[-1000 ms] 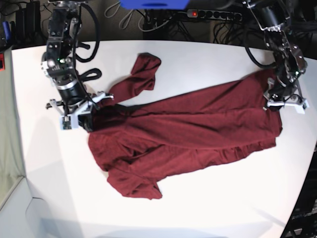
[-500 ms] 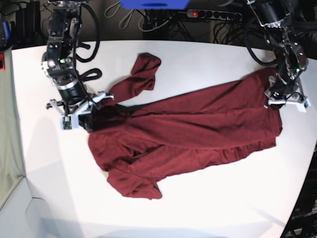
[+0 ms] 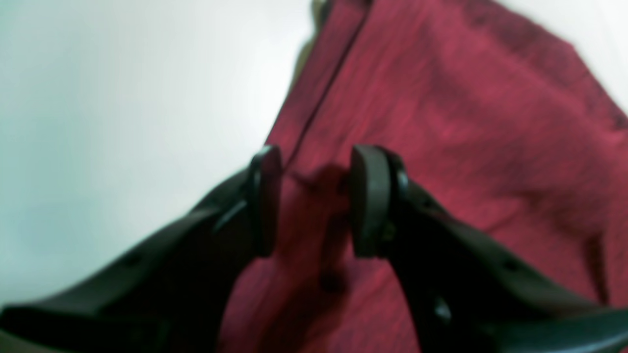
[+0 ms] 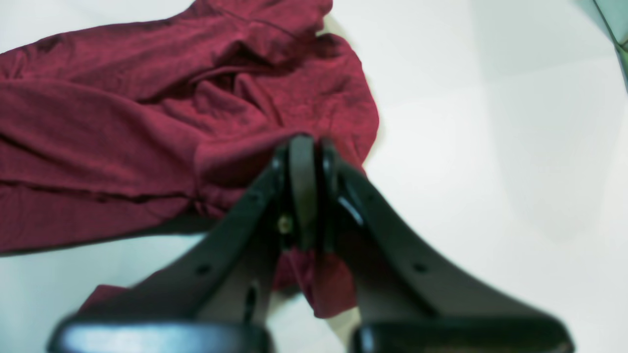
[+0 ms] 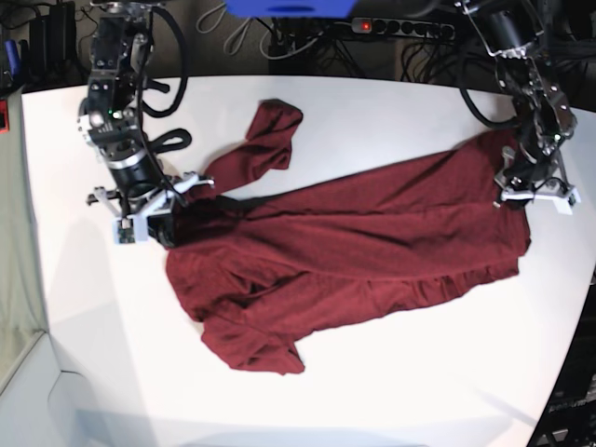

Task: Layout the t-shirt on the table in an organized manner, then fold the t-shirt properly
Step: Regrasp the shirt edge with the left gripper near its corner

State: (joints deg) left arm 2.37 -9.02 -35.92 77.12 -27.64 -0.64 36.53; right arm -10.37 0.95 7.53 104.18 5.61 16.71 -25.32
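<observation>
The dark maroon t-shirt point(image 5: 354, 251) lies crumpled and stretched diagonally across the white table point(image 5: 372, 391), one sleeve point(image 5: 270, 135) trailing toward the back. My right gripper point(image 5: 154, 223) is at the shirt's left end; in the right wrist view it point(image 4: 306, 186) is shut on a fold of the t-shirt point(image 4: 122, 122). My left gripper point(image 5: 534, 197) is at the shirt's right end. In the left wrist view it point(image 3: 316, 196) is open, its fingers point(image 3: 370, 196) straddling the shirt's hem point(image 3: 441, 98) beside bare table point(image 3: 98, 98).
A power strip point(image 5: 400, 28), cables and a blue object point(image 5: 289, 7) lie behind the table's back edge. The table's right edge runs close to the left gripper. Bare white table point(image 4: 490, 147) surrounds the shirt in front and at the left.
The left gripper shifted slightly up and right at the shirt's right end, then came back. The right arm and the shirt have barely moved.
</observation>
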